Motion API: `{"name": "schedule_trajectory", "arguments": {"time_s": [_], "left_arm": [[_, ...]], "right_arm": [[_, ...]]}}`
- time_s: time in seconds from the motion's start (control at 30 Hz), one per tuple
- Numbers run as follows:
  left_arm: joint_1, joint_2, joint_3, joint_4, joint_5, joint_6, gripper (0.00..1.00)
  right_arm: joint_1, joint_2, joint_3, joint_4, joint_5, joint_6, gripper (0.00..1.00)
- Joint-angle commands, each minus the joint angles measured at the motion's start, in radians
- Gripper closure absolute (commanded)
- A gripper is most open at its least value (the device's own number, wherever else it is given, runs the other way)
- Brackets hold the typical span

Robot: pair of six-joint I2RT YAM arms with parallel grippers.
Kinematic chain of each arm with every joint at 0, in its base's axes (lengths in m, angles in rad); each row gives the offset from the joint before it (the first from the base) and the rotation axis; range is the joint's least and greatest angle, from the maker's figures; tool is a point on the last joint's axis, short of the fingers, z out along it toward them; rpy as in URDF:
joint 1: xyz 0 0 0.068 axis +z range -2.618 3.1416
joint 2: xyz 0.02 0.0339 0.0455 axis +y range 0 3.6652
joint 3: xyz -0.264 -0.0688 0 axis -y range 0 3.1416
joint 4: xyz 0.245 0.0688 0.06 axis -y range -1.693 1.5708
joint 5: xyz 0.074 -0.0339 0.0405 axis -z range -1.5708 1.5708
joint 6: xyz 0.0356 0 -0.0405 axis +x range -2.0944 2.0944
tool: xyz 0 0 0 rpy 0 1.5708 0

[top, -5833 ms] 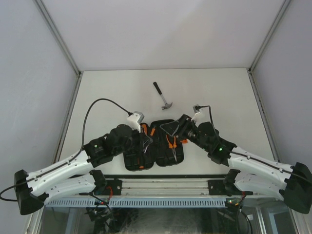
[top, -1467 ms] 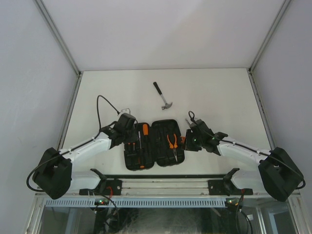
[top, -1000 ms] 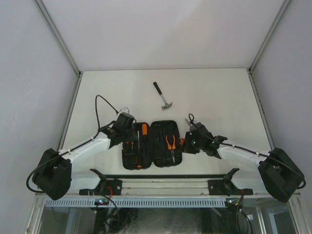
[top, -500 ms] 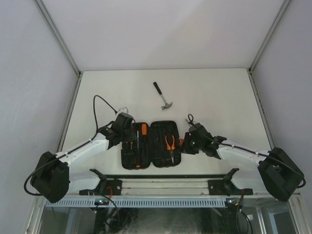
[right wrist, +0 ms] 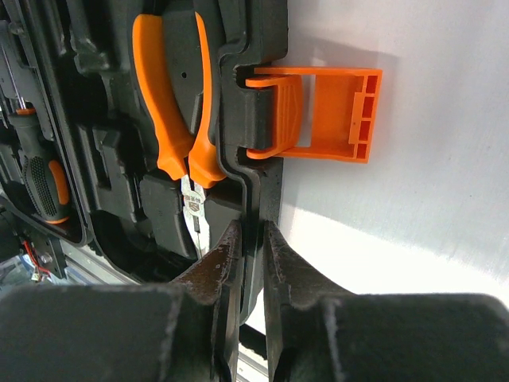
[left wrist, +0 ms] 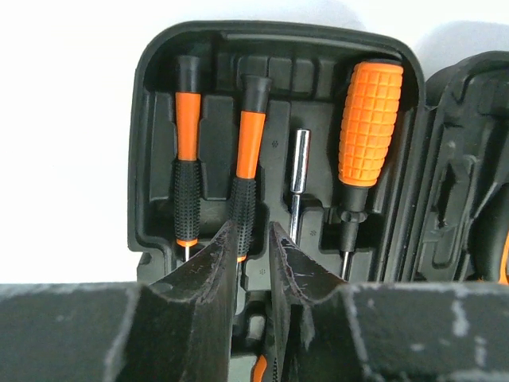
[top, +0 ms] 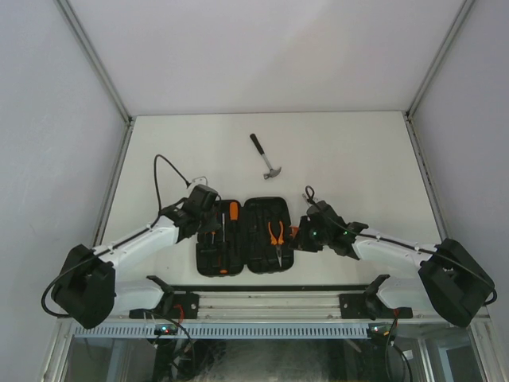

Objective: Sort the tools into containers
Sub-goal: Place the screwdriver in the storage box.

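While the right gripper (right wrist: pixel 250 239) is pinching the three-o'clock rim of the open black plastic tool case (right wrist: pixel 257 36), likely steadying it, the left gripper (left wrist: pixel 253 239) is hanging narrowly parted over its nine-o'clock half, hold unclear, and the black-handled steel claw hammer (top: pixel 266 157) is lying apart at twelve o'clock.

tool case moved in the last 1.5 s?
Yes. The tool case has slid slightly left, toward the left arm's side, judged against the hammer beyond it, which has not moved.
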Motion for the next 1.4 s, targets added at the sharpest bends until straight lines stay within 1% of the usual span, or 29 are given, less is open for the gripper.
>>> {"name": "schedule_trajectory", "arguments": {"time_s": [0.0,0.27,0.43,0.53,0.67,0.9,1.37], "left_arm": [[0.008,0.031,-0.001,0.027,0.004,0.026,0.74],[0.008,0.071,0.003,0.048,0.026,0.029,0.78],[0.008,0.077,0.016,0.037,0.015,0.028,0.80],[0.008,0.066,0.024,0.011,-0.008,0.024,0.79],[0.008,0.045,0.029,-0.012,-0.030,0.024,0.76],[0.009,0.044,0.041,-0.013,-0.037,0.028,0.76],[0.012,0.098,0.046,-0.002,-0.039,0.035,0.81]], "right_arm": [[0.013,0.022,-0.002,0.052,-0.030,0.013,0.93],[0.015,0.026,-0.002,0.060,-0.034,0.013,0.94],[0.013,0.026,-0.003,0.055,-0.033,0.010,0.94],[0.013,0.026,-0.003,0.056,-0.033,0.009,0.94],[0.013,0.030,-0.003,0.059,-0.035,0.006,0.94],[0.013,0.039,-0.003,0.061,-0.038,0.005,0.94],[0.013,0.036,-0.002,0.053,-0.039,-0.002,0.94]]}}
